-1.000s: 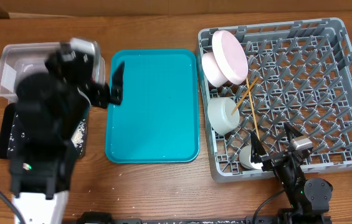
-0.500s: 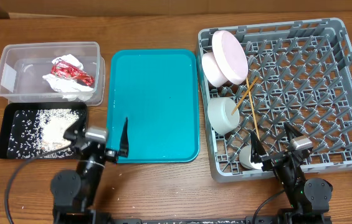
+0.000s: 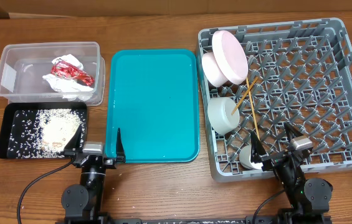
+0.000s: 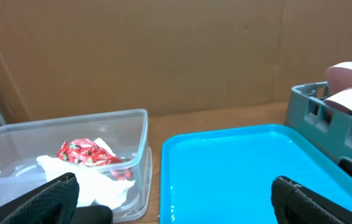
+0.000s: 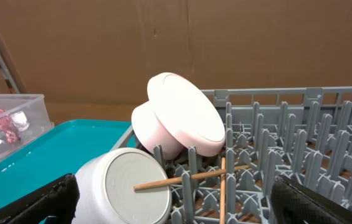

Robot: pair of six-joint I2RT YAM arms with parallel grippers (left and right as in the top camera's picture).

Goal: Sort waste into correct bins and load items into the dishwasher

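**Napkin [image 3: 70, 87], rice [image 3: 54, 130] and dishes lay sorted around the teal tray [image 3: 154, 106]; both claws stood apart**

Seen from above, the teal tray lay mid-way along a wooden table [image 3: 163, 186]. Left of the teal tray, beside its far end, sat the clear tub [image 3: 14, 78]. It held the crumpled white napkin, with a shiny red wrapper [image 3: 70, 72] on top. Left of the teal tray, beside its near end, sat the black tray [image 3: 2, 149], with loose rice grains scattered over its floor.

Just right of the teal tray stood the grey dish rack [image 3: 325, 93]. Along the rack's side closest to the teal tray, the larger plate [image 3: 228, 55] stood on edge, overlapping the smaller plate [image 3: 212, 70]. Nearer the arms, the pale grey bowl [image 3: 222, 115] lay tipped on its side. Two thin chopsticks [image 3: 245, 96] crossed just beside it, one touching the bowl. The small white cup [image 3: 245, 158] sat in the rack's near corner, partly hidden by a gripper finger.

The left gripper [image 3: 98, 142] was at the teal tray's near left corner. Its fingers were spread wide with nothing between them. The right gripper [image 3: 270, 142] was beyond the teal tray's near right corner, over the rack's near edge. Its fingers were likewise spread wide and held nothing.
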